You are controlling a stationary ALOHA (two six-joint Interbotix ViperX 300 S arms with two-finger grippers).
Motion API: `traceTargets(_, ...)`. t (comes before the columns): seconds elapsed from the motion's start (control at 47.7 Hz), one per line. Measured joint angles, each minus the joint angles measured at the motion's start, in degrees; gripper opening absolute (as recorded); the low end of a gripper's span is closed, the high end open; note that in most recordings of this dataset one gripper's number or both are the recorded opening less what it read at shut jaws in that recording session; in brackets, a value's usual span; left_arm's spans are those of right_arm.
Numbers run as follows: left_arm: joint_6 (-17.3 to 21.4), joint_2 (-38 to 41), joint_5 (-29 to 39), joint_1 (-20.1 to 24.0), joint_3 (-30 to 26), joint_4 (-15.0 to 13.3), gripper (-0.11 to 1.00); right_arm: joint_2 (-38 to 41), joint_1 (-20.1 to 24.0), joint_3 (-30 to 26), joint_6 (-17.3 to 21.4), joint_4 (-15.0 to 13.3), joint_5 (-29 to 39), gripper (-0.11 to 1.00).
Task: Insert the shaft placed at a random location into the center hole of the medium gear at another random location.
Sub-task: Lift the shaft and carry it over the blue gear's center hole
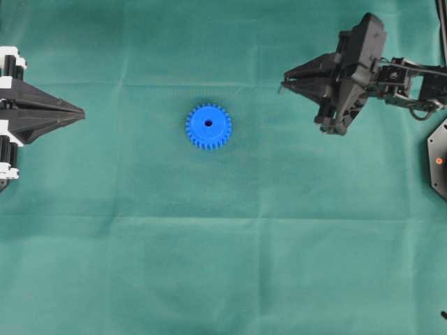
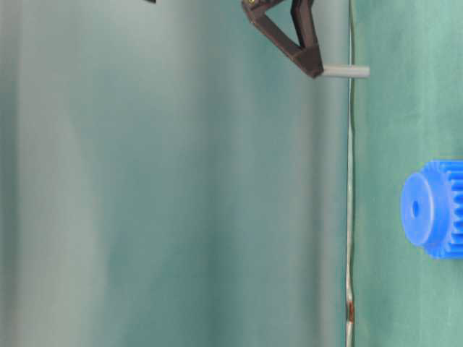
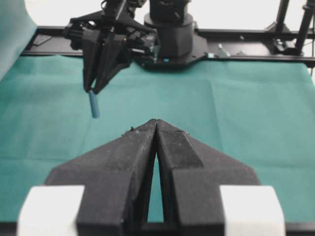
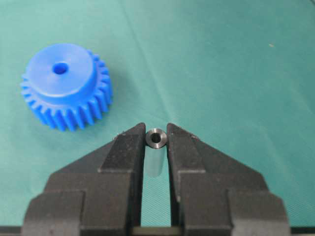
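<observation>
Two sets of fingers: right set clamped on the pin, left set pressed together with nothing between.
Right fingers (image 4: 156,139): black, wedge-shaped tips pinching the shaft (image 4: 156,138), a short silvery-grey metal pin; seen end-on from the right wrist, its upper end shows a small dark bore.
Shaft attitude: hangs below the tips, tilted slightly in the left wrist view; in the air, clear of the cloth.
Left fingers (image 3: 155,123): tips meeting, at the left edge of the overhead view, well apart from the gear.
Medium gear (image 1: 208,126): bright blue plastic toothed wheel, flat on the green cloth-covered desk (image 1: 223,265), hub up.
Center hole (image 1: 208,123): small, round, dark.
Gear versus shaft: well apart; gear lies left of the right fingers in the overhead view.
</observation>
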Motion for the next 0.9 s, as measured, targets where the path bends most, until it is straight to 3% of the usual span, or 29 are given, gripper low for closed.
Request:
traceTargets(0.608, 0.0, 0.0, 0.0, 0.0, 0.0, 0.0, 0.00, 12.8, 6.9, -14.6, 0.0, -0.1, 1.3, 0.14)
traceTargets(0.901, 0.0, 0.0, 0.1, 0.0, 0.0, 0.0, 0.00, 17.2, 8.0, -20.0, 0.0, -0.1, 1.8, 0.14)
